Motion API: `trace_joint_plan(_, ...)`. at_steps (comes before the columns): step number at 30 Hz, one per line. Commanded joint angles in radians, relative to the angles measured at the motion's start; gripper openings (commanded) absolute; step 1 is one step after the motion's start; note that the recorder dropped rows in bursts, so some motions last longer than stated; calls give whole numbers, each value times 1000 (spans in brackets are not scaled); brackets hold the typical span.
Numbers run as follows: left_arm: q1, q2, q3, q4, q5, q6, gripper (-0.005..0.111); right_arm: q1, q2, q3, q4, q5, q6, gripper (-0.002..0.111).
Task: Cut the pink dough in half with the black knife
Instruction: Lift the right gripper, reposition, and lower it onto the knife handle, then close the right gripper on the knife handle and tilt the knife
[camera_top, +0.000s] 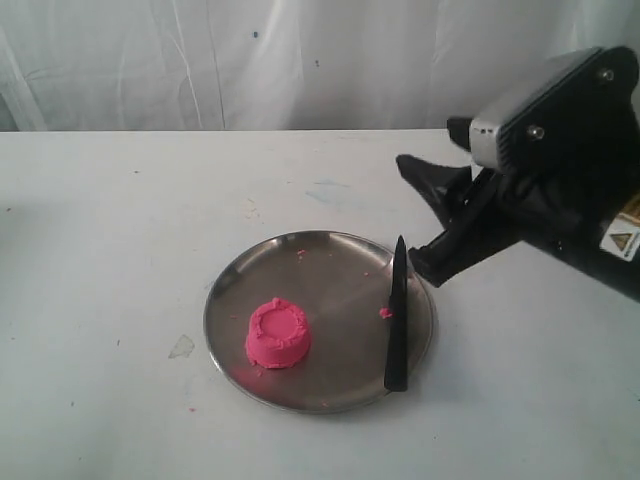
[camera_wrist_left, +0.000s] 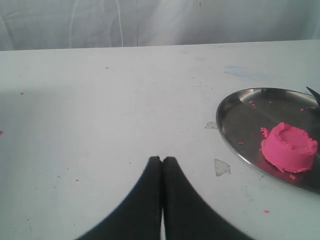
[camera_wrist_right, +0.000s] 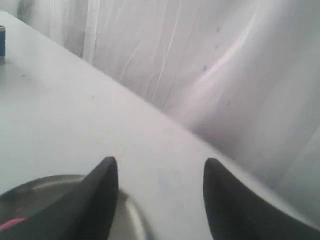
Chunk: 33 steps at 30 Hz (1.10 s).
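The pink dough (camera_top: 278, 333) is one whole squat cup-shaped lump on the left part of a round steel plate (camera_top: 330, 260). The black knife (camera_top: 397, 318) lies along the plate's right rim, its tip pointing to the far side. My right gripper (camera_top: 410, 213) hovers open just right of the knife's tip with nothing between its fingers; in the right wrist view the gripper (camera_wrist_right: 161, 165) shows the plate's rim (camera_wrist_right: 55, 181) below one finger. My left gripper (camera_wrist_left: 162, 159) is shut and empty over bare table, left of the plate (camera_wrist_left: 235, 117) and the dough (camera_wrist_left: 290, 147).
Small pink crumbs (camera_top: 385, 313) lie on the plate and table. A torn patch (camera_top: 181, 346) marks the white tabletop left of the plate. A white curtain hangs behind the table. A blue object (camera_wrist_right: 2, 42) sits at the table's far end.
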<state>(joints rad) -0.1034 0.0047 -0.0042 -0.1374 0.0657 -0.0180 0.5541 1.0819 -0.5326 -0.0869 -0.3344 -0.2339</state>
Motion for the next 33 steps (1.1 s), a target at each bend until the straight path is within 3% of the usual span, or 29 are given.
trace_joint_plan(1,2,-5,4,-3,6,-4,0,-7,-56,-6,347,-84,-514,49)
trace_joint_plan(2,2,-5,4,-3,6,-4,0,-7,-63,-7,734,-75,-584,49)
trace_joint_plan(3,2,-5,4,-3,6,-4,0,-7,-65,-7,945,-55,-609,49)
trace_joint_plan(4,2,-5,4,-3,6,-4,0,-7,-65,-5,1285,52,-673,49)
trace_joint_plan(5,2,-5,4,-3,6,-4,0,-7,-62,-4,1373,149,-708,49)
trace_joint_plan(8,2,-5,4,-3,6,-4,0,-7,-20,-3,1384,540,-682,49)
trace_joint_plan(12,2,-5,4,-3,6,-4,0,-9,71,-1,1394,609,-680,49)
trace_joint_plan(16,2,-5,4,-3,6,-4,0,-152,158,-1,1728,780,-979,49)
trace_joint_plan(18,2,-5,4,-3,6,-4,0,-214,198,-1,1831,832,-1067,49)
trace_joint_plan(23,2,-5,4,-3,6,-4,0,-318,323,-3,1831,878,-1141,49)
trace_joint_plan(33,2,-5,4,-3,6,-4,0,-335,559,-25,1831,873,-1203,49)
